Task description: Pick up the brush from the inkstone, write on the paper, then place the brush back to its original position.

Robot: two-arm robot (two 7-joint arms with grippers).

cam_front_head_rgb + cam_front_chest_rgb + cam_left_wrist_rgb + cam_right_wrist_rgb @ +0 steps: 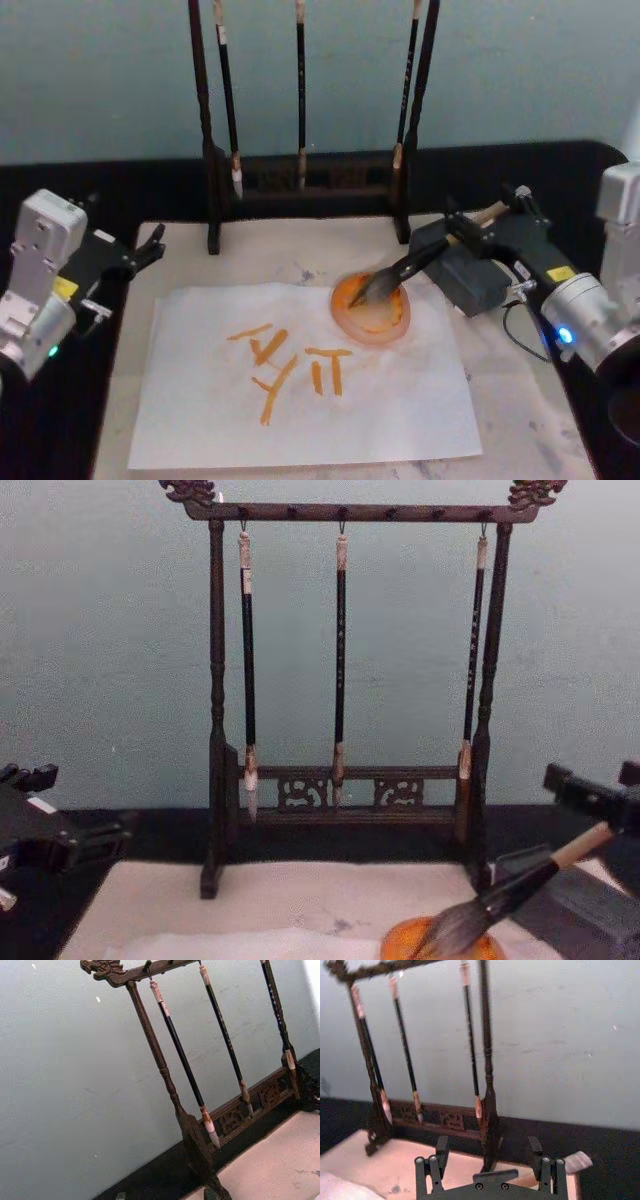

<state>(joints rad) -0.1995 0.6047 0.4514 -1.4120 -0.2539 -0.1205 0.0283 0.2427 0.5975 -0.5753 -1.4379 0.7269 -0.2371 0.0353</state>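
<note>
The brush (pixel 430 256) lies slanted, its dark tuft in an orange dish (pixel 350 322) and its ferrule propped on the dark grey inkstone (pixel 470 285); the tan handle rises toward my right gripper (pixel 487 207). That gripper (pixel 487 1152) stands open just above the handle end, and the whitish brush end (pixel 577 1161) shows outside one finger. From the side, the brush (pixel 500 895) slopes down into the dish below the right gripper (pixel 595 790). The paper (pixel 380 410) lies in front with orange strokes on it. My left gripper (pixel 152 243) is parked open at the mat's left edge.
A dark wooden brush rack (pixel 300 185) with three thin hanging brushes (pixel 340 660) stands at the back of the cream felt mat (pixel 290 250). The black table runs round the mat, and a cable lies by my right arm.
</note>
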